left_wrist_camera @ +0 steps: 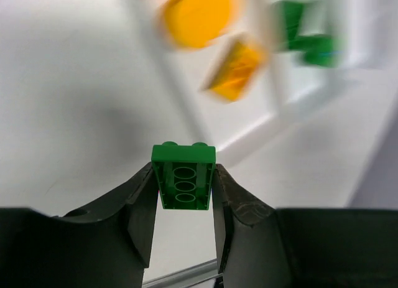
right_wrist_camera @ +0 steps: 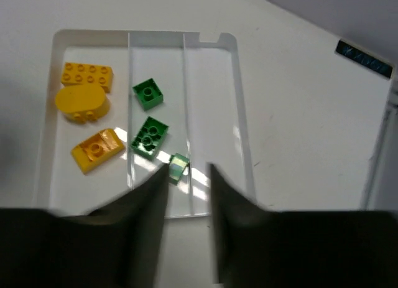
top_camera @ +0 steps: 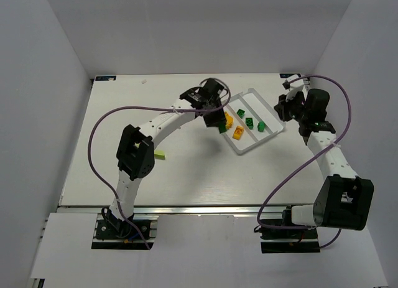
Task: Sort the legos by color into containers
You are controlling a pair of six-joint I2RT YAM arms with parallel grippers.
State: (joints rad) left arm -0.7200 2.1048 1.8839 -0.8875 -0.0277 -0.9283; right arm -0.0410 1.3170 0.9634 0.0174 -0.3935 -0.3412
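Plain pale walls (top_camera: pixel 186 27) close the scene on the left, far and right. Within them lies a white surface (top_camera: pixel 124 114). The left arm (top_camera: pixel 158 123) and right arm (top_camera: pixel 333 154) rise from its near edge, each trailing a purple cable (top_camera: pixel 93 135).

A shallow white tray (right_wrist_camera: pixel 87 33) rests on the far right part of the surface, turned at an angle to its edges and divided into three long parallel compartments.

- **Left compartment** (right_wrist_camera: pixel 56 176): three yellow pieces. These are a rectangular studded brick (right_wrist_camera: pixel 87 76), an oval piece (right_wrist_camera: pixel 82 103) touching it, and a sloped brick (right_wrist_camera: pixel 97 149) apart from both.
- **Middle compartment** (right_wrist_camera: pixel 155 58): three green pieces in a row. These are a square brick (right_wrist_camera: pixel 148 93), a larger brick (right_wrist_camera: pixel 149 137) and a small piece (right_wrist_camera: pixel 178 167). The small piece lies just beside the divider toward the right compartment (right_wrist_camera: pixel 211 101).

The left tool (left_wrist_camera: pixel 183 185) hangs at the tray's left edge. Its two dark fingers are clamped on a dark green brick (left_wrist_camera: pixel 183 176), whose hollow underside faces the wrist camera.

The right tool (right_wrist_camera: pixel 188 176) hovers at the tray's right side, fingers parted with nothing between them.

One pale yellow-green brick (top_camera: pixel 160 155) lies alone on the surface, left of centre. It is just beside the left arm's elbow and well apart from the tray.
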